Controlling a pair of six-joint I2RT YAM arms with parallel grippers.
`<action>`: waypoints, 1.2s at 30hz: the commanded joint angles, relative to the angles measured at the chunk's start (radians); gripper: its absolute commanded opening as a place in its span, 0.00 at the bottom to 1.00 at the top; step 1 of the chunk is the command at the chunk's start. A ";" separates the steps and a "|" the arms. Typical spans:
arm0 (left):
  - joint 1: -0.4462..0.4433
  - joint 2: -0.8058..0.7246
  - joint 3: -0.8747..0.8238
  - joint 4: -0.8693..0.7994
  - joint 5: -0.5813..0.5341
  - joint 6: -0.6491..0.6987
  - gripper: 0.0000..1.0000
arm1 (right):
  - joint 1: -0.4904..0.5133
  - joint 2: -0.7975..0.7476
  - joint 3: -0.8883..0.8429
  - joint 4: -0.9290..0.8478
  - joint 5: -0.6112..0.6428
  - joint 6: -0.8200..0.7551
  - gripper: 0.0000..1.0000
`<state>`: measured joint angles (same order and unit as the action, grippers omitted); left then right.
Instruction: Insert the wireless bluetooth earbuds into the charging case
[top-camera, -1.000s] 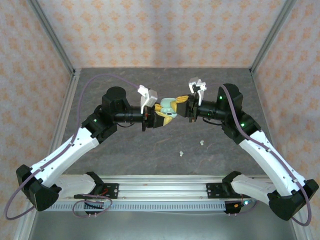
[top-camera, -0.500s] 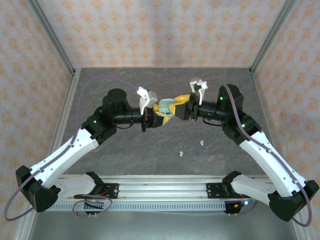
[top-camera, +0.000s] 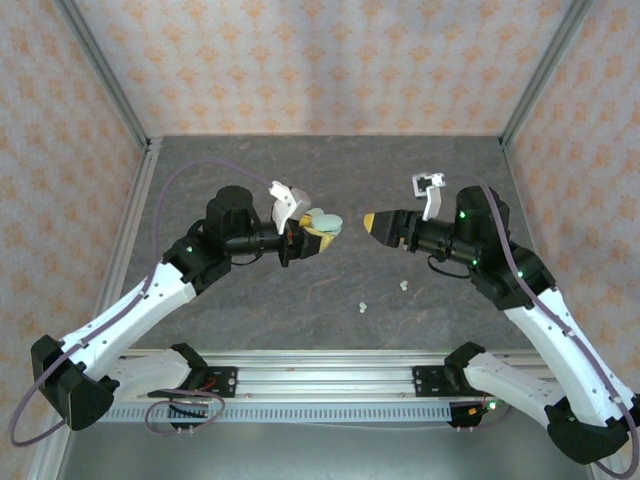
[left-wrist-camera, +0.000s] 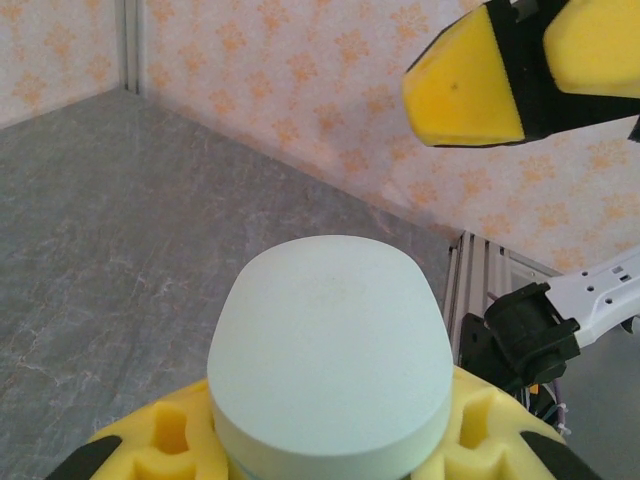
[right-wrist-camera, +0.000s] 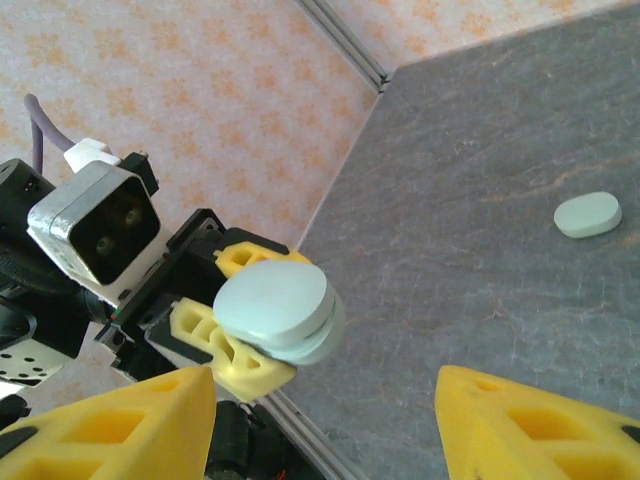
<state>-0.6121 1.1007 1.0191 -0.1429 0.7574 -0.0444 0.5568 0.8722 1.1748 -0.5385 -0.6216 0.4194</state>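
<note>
A pale green oval charging case (top-camera: 325, 220) hangs above the middle of the table, with my left gripper (top-camera: 316, 228) shut on it. In the left wrist view the case (left-wrist-camera: 330, 350) sits between the yellow fingers (left-wrist-camera: 160, 440). In the right wrist view a seam shows between the lid and base of the held case (right-wrist-camera: 275, 305). My right gripper (top-camera: 373, 222) is a short way to its right, open and holding nothing, its jaws wide apart (right-wrist-camera: 325, 440). Two tiny whitish earbuds (top-camera: 362, 306) (top-camera: 403, 285) lie on the table nearer the front.
A second pale green case (right-wrist-camera: 587, 214) lies flat on the grey table, seen in the right wrist view. Patterned walls and metal frame posts (top-camera: 108, 90) enclose the table. A rail (top-camera: 320, 380) runs along the near edge.
My right gripper has opened, let go of the case and drawn back to the right. The left gripper keeps the case and has shifted slightly left.
</note>
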 joint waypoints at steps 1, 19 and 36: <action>0.011 -0.023 -0.003 0.028 0.009 -0.008 0.13 | 0.017 -0.031 -0.043 0.007 -0.023 -0.008 0.61; 0.012 0.011 0.059 0.021 0.109 -0.046 0.13 | 0.055 0.076 -0.061 0.196 -0.190 -0.309 0.68; 0.011 0.014 0.074 0.014 0.141 -0.061 0.12 | 0.057 0.141 -0.017 0.288 -0.132 -0.389 0.68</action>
<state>-0.6121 1.1229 1.0542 -0.1421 0.8677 -0.0929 0.6064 1.0039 1.1202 -0.3214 -0.7624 0.0650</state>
